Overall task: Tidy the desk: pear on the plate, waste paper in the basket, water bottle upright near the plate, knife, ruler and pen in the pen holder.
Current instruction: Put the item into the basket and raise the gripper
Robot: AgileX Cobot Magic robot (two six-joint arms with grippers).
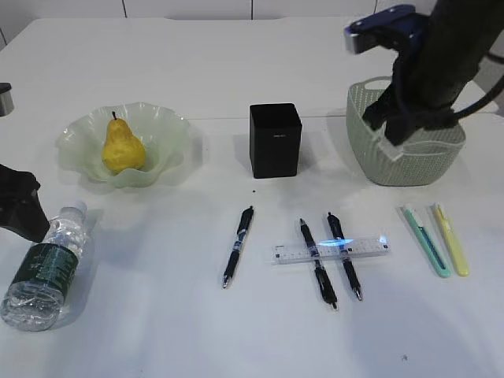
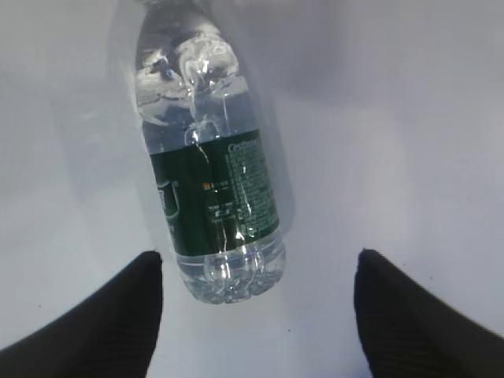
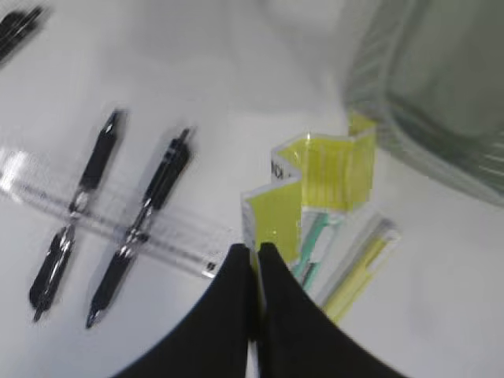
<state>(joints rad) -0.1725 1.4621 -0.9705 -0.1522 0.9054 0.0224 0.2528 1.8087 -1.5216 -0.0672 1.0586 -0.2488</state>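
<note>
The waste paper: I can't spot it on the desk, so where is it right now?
The waste paper is pinched in the shut right gripper, held in the air beside the basket, above the two knives.

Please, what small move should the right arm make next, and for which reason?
Probably carry on over the basket and then open. The right gripper is shut on the waste paper, held above the desk beside the basket's rim, so the yellow paper is not yet inside.
</note>
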